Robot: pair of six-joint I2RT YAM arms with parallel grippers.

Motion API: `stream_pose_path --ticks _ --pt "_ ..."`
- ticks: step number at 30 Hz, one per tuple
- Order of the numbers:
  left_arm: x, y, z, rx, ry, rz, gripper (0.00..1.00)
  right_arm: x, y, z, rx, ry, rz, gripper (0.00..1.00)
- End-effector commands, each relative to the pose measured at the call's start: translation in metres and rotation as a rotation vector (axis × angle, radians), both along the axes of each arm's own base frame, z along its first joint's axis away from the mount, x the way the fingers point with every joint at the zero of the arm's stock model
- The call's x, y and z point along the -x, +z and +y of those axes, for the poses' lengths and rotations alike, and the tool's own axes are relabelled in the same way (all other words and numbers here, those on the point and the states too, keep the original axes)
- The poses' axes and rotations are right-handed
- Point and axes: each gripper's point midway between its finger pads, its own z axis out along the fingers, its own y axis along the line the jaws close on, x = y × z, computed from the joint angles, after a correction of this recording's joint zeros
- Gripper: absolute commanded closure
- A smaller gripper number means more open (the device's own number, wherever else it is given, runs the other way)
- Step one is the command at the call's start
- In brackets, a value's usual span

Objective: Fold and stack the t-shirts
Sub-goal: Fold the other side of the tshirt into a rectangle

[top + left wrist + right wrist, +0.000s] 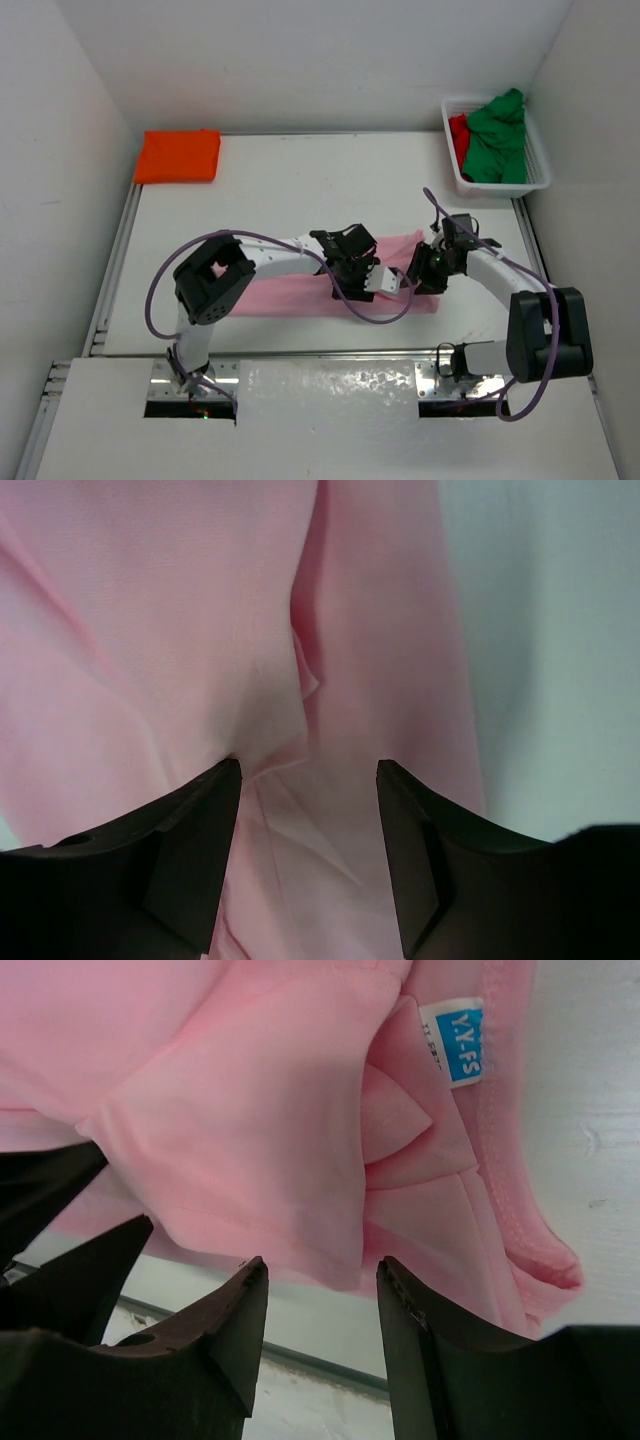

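Pink t-shirt (250,1110): soft, matt knit cloth, stitched hem. Its label (462,1042): smooth, printed, slightly shiny. My right fingers (210,1360): black matt plastic. Table (590,1090): white, matt, faintly scuffed.

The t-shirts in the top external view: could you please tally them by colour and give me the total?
Orange t-shirt: 1
Pink t-shirt: 1
Green t-shirt: 1
Red t-shirt: 1
Total: 4
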Motion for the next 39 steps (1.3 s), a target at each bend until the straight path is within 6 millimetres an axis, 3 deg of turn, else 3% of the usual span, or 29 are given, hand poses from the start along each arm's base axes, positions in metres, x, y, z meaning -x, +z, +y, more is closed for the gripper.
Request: stream_pose_path --ticks 1,9,12,17,18,19,21,31,39 --pt "-0.016 0.008 -0.014 0.046 -0.008 -0.094 0.45 0.000 -0.003 0.007 -0.031 0.005 -0.004 0.53" --pt "-0.016 0.000 -0.018 0.060 -0.004 -0.088 0.47 0.002 -0.010 0.015 -0.060 0.010 0.010 0.53" --pt "-0.017 -0.001 -0.018 0.059 -0.001 -0.091 0.53 0.002 -0.011 0.016 -0.069 0.010 0.015 0.55" --pt "-0.020 0.002 -0.017 0.051 0.010 -0.106 0.86 0.005 -0.017 0.015 -0.064 0.005 0.028 0.86" --pt "-0.021 0.004 -0.017 0.049 0.011 -0.108 0.96 0.005 -0.016 0.016 -0.065 0.006 0.029 0.89" --pt "-0.020 0.005 -0.015 0.043 0.011 -0.105 0.99 0.004 -0.015 0.015 -0.064 0.007 0.023 0.95" --pt "-0.017 0.008 -0.012 0.034 -0.004 -0.088 1.00 0.004 -0.011 0.015 -0.061 0.012 0.023 1.00" --pt "-0.018 0.042 0.000 0.068 -0.114 -0.033 1.00 0.017 0.008 0.016 -0.070 0.073 0.016 1.00" --pt "-0.006 0.036 0.006 0.056 -0.170 0.017 1.00 0.029 0.013 0.020 -0.105 0.114 0.050 1.00"
